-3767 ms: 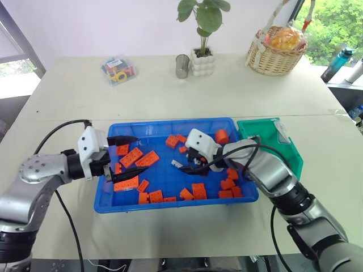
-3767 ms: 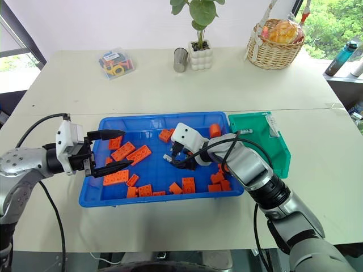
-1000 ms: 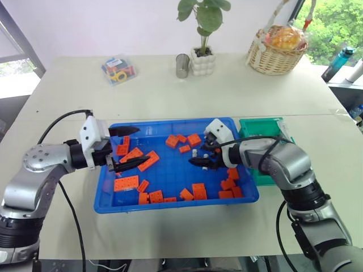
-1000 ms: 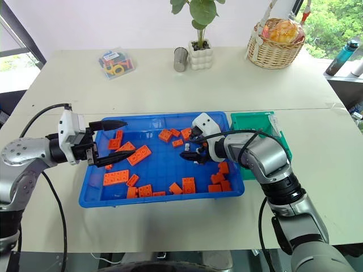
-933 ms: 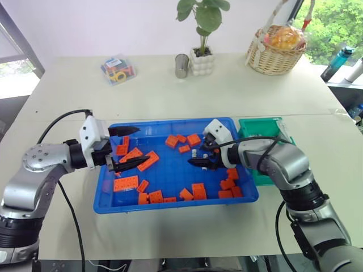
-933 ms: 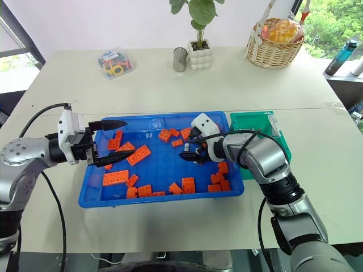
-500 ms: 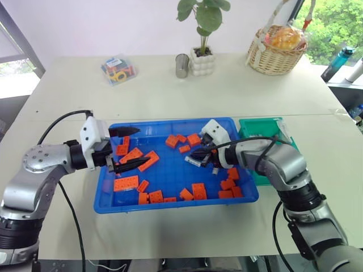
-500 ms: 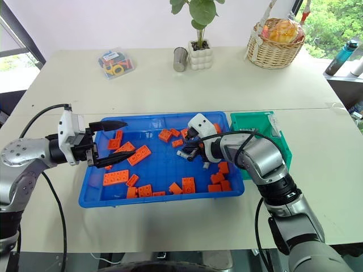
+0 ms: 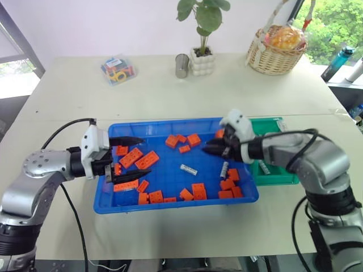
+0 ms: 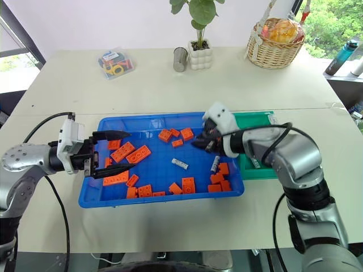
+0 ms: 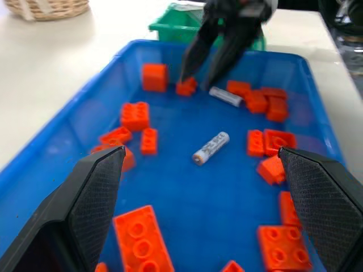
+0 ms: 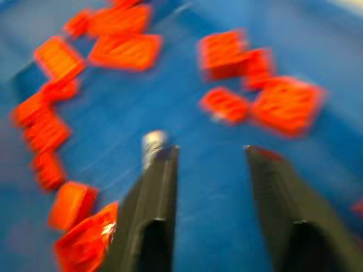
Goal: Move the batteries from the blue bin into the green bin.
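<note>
Left eye view: take the blue bin point(image 9: 170, 207) as your landmark. At its left edge the left gripper point(image 9: 131, 157) hangs over the orange bricks point(image 9: 142, 160), fingers spread wide, nothing between them. Two batteries point(image 9: 188, 169) lie loose on the bin floor, one near the middle, the other point(image 9: 223, 169) toward the right side beside a brick cluster. Just above that right-hand battery, near the bin's far right corner, the right gripper point(image 9: 211, 149) hovers; in the right wrist view its fingers point(image 12: 153, 192) stand partly apart with bare blue floor between them, so it holds nothing. The green bin point(image 9: 281, 178) sits touching the blue bin's right wall, and one battery point(image 9: 264, 167) already lies inside it.

Your step in hand looks like re-grasping. Go for the middle battery first since it's ahead of the right gripper. Come down with fingers straddling it across its width, not along its length, and keep clear of the neighbouring bricks. Close firmly, since a round cylinder likely rolls out of a loose pinch.
</note>
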Controlling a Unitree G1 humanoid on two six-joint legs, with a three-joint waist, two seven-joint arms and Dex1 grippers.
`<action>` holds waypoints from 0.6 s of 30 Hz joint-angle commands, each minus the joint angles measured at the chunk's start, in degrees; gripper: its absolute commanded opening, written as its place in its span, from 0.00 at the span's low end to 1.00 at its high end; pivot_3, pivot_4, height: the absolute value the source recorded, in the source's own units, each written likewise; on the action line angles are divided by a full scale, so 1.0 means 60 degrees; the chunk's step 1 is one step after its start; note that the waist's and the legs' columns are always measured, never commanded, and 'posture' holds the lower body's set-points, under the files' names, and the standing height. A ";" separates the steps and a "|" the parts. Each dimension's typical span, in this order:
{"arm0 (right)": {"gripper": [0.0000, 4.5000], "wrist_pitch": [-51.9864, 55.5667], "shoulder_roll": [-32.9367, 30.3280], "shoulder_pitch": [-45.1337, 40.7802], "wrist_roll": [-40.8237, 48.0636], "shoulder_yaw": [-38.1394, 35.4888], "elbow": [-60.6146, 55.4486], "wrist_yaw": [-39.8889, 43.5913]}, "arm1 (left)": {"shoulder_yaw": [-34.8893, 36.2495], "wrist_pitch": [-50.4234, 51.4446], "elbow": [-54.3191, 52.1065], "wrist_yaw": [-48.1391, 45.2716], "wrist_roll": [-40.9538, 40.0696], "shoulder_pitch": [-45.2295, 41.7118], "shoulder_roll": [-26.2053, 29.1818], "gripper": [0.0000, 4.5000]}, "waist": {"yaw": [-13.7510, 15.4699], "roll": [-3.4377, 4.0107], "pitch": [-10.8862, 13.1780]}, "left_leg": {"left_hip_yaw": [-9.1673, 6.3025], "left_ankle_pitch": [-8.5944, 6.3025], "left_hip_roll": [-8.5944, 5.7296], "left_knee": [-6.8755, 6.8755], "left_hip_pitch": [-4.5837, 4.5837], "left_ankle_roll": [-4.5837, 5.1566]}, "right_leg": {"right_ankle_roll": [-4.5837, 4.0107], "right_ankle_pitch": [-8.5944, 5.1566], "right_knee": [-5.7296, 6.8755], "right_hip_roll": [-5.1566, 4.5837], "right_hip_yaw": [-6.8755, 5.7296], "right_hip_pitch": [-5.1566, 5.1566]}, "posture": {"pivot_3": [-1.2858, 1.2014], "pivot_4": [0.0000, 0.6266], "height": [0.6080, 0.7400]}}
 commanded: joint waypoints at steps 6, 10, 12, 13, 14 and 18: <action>0.38 -0.2397 -0.0105 -0.0303 -0.1206 0.1999 0.0903 0.1257 | 0.0236 -0.0254 -0.0486 -0.0549 -0.0170 0.0390 0.0243 1.00 | 0.0036 0.0000 0.0000 | 0.0001 0.0001 0.0003 0.0007 0.0001 -0.0001 | 0.0000 0.0000 0.0000 0.0001 0.0000 0.0003 | 0.52 0.24 0.98; 0.38 -0.3051 -0.0206 -0.0301 -0.1560 0.2450 0.1244 0.1905 | 0.0135 -0.0672 -0.0495 -0.0433 0.0323 0.0701 0.0186 1.00 | 0.0027 0.0000 0.0000 | -0.0001 0.0000 0.0002 0.0004 0.0000 -0.0001 | 0.0000 0.0000 -0.0003 0.0000 -0.0003 0.0002 | 0.52 0.24 0.98; 0.38 -0.3399 -0.0294 -0.0293 -0.1845 0.2657 0.1429 0.2150 | 0.0146 -0.0575 -0.0572 -0.0227 0.0280 0.0688 0.0135 1.00 | 0.0028 0.0000 0.0000 | -0.0001 0.0001 0.0002 0.0005 0.0001 -0.0001 | 0.0000 0.0000 -0.0003 0.0000 -0.0003 0.0001 | 0.52 0.24 0.98; 0.38 -0.3640 -0.0319 -0.0291 -0.2064 0.2776 0.1569 0.2227 | 0.0162 -0.0497 -0.0607 -0.0173 0.0205 0.0667 0.0115 1.00 | 0.0029 0.0000 0.0000 | -0.0001 0.0001 0.0002 0.0005 0.0001 -0.0002 | 0.0000 0.0000 -0.0002 0.0000 -0.0003 0.0002 | 0.52 0.24 0.98; 0.38 -0.3854 -0.0298 -0.0301 -0.2287 0.2897 0.1748 0.2266 | 0.0187 -0.0478 -0.0633 -0.0152 0.0148 0.0657 0.0102 1.00 | 0.0030 0.0000 0.0000 | -0.0001 0.0001 0.0002 0.0006 0.0001 -0.0001 | 0.0000 0.0000 -0.0003 0.0000 -0.0003 0.0003 | 0.52 0.24 0.98; 0.38 -0.4289 -0.0029 -0.0328 -0.2738 0.3132 0.2292 0.2422 | 0.0233 -0.0513 -0.0657 -0.0116 0.0101 0.0632 0.0078 1.00 | 0.0024 0.0000 0.0000 | -0.0001 0.0001 0.0002 0.0006 0.0000 -0.0001 | 0.0000 0.0000 -0.0002 0.0000 -0.0003 0.0002 | 0.52 0.24 0.98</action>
